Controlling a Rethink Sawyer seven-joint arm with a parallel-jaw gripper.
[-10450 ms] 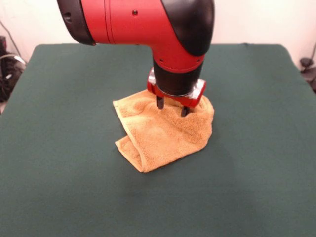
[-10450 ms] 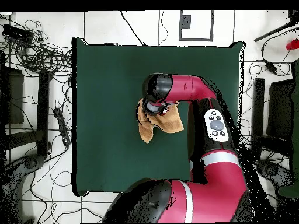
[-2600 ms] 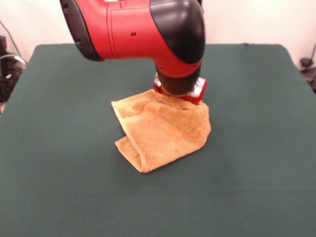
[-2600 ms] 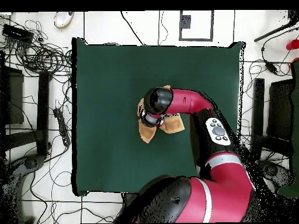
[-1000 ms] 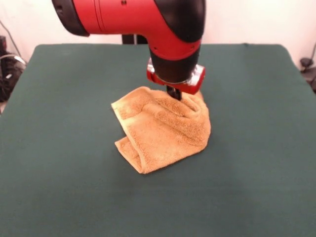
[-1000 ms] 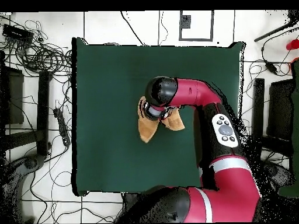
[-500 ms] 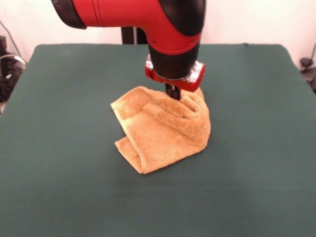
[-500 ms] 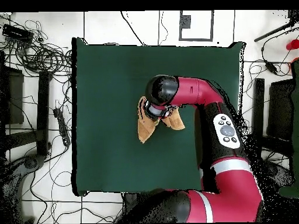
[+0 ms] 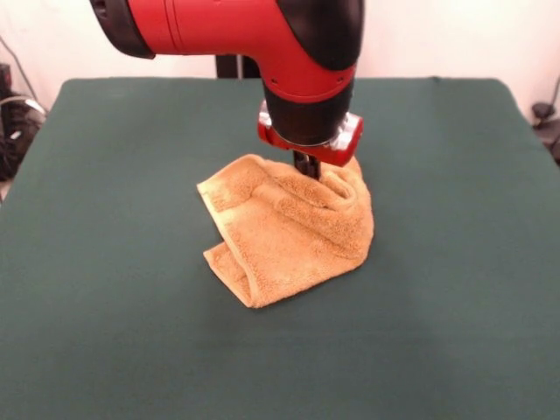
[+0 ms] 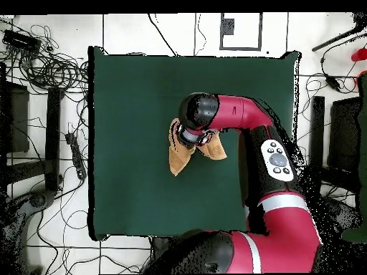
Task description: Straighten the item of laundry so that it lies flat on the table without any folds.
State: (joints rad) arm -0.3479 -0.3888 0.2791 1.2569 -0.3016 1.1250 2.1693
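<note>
The gripper shows only a short dark stub of finger below its red mounting plate, sunk into a raised pinch of the item of laundry at its far edge; the fingers appear closed on that ridge of cloth, though their tips are buried in the terry and cannot be seen. In the overhead view the gripper's plate shows at the end of the wrist, with the towel pinched up around it. The towel sits bunched near the middle of the table, its far side lifted toward the gripper, its near side lying on the cloth with a folded-under flap at the front corner and a border band along the left edge. The bulky red and black arm hides part of the towel from above; cables lie on the floor beside the table
</note>
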